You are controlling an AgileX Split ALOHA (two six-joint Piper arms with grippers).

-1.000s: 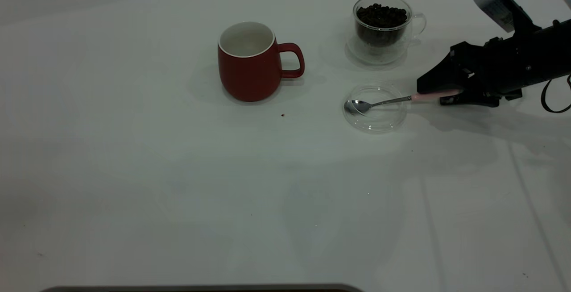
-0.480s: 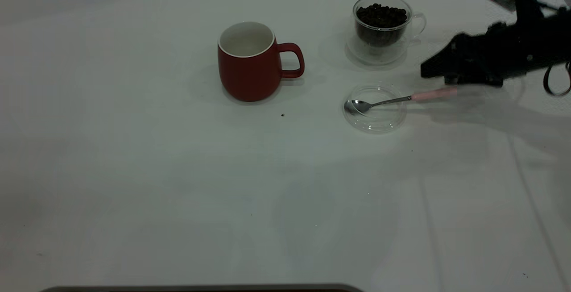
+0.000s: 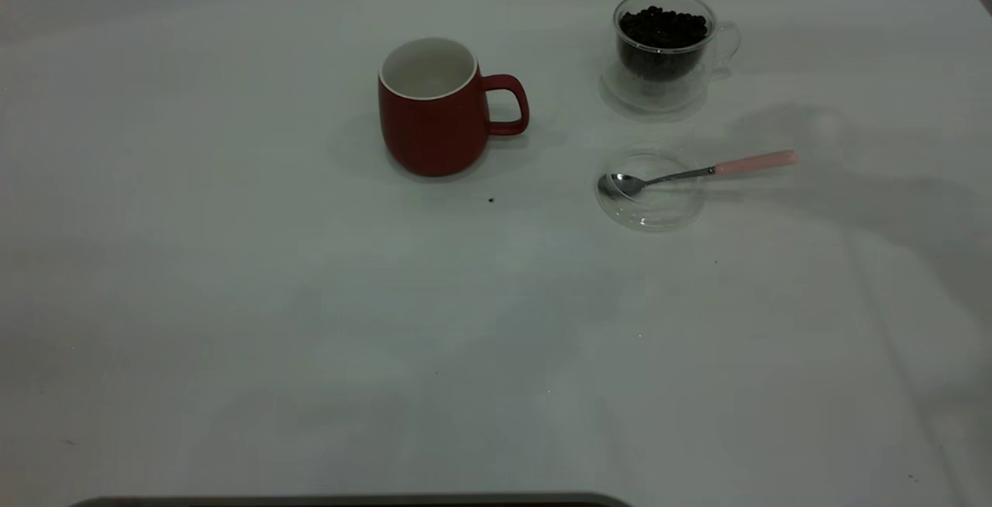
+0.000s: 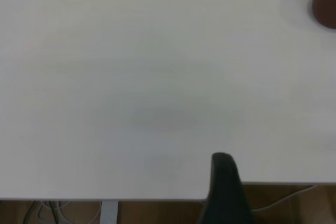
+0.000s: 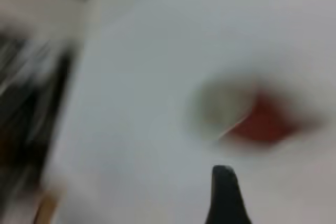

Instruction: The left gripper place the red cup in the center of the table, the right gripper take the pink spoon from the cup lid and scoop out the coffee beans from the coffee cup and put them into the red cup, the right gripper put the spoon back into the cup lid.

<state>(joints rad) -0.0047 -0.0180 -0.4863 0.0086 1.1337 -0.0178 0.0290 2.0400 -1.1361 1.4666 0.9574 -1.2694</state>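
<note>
Spoon (image 3: 682, 174) lies with its bowl in the lid (image 3: 652, 189), free of either end effector. Red cup (image 3: 434, 108) stands mid-worktop (image 3: 232, 298); beans (image 3: 663, 26) fill the glass cup (image 3: 665, 50). Can't tell either end effector's state.

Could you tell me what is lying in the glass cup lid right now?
The pink spoon rests its metal bowl in the cup lid, handle sticking out over the rim. Nothing else shows there.
</note>
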